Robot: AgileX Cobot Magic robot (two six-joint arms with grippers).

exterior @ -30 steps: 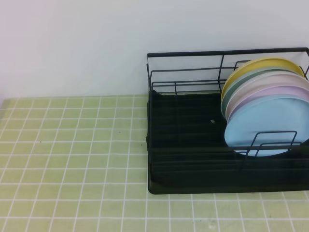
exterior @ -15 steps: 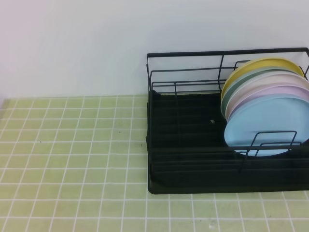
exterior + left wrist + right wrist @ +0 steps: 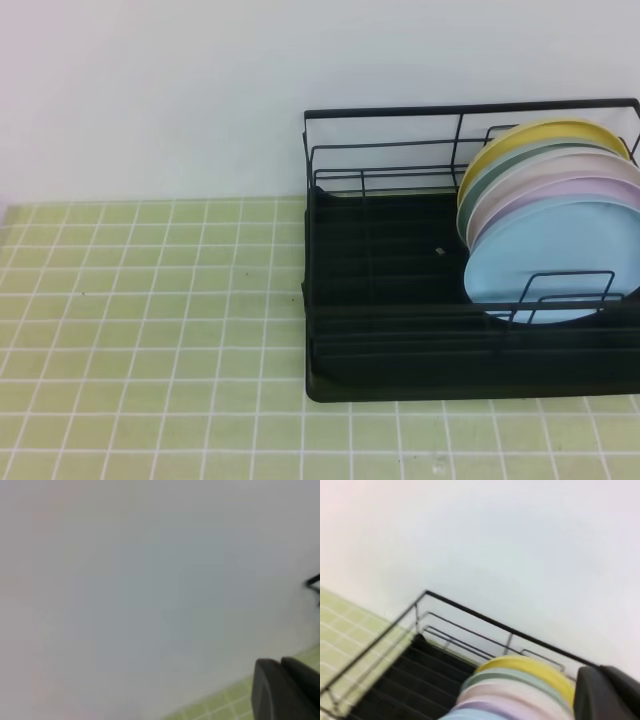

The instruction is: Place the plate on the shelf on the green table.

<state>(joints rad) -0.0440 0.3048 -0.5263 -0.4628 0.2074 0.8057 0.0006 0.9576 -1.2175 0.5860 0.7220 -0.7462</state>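
Nothing gripped yet; whether either set of jaws is open I cannot tell; the blue plate (image 3: 553,262) stands frontmost in the rack (image 3: 400,300), below the right jaws; next, reach down to it, then the counter (image 3: 150,330).

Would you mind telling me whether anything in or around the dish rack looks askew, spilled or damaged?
Nothing stands out. The plates, with the blue plate in front, lean in a neat row at the right end of the shelf, which sits flat on the green table. No spills or damage visible.
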